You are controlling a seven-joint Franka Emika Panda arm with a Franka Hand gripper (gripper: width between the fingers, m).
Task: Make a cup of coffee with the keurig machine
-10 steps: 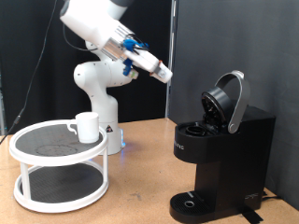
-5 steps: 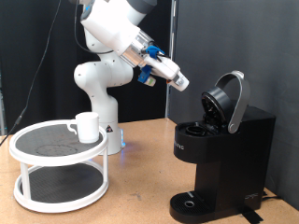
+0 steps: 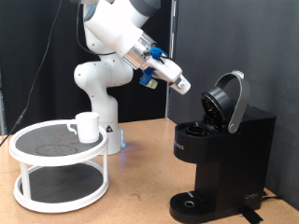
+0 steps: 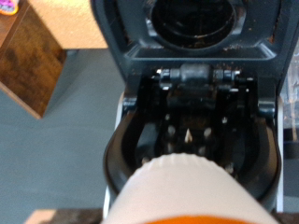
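The arm swings in from the upper left, and the gripper (image 3: 183, 87) now hangs high in the upper middle of the exterior view, just left of the machine's (image 3: 224, 154) raised lid (image 3: 229, 101), closer than a second ago and barely shifted over the last half second. That reads as lining up over the open brew chamber. The wrist view backs it up: a white rounded object (image 4: 187, 191) fills the lower frame right at the gripper, likely the pod, and the fingers clamp it, though how wide they stand cannot be told. Beyond it the chamber (image 4: 192, 140) gapes dark and round, seemingly with no pod inside. The machine sits black and boxy at right on the counter (image 3: 140, 191). The cup (image 3: 87, 126), small and white, waits on the tray stand (image 3: 58, 163) at lower left, well apart from the machine.
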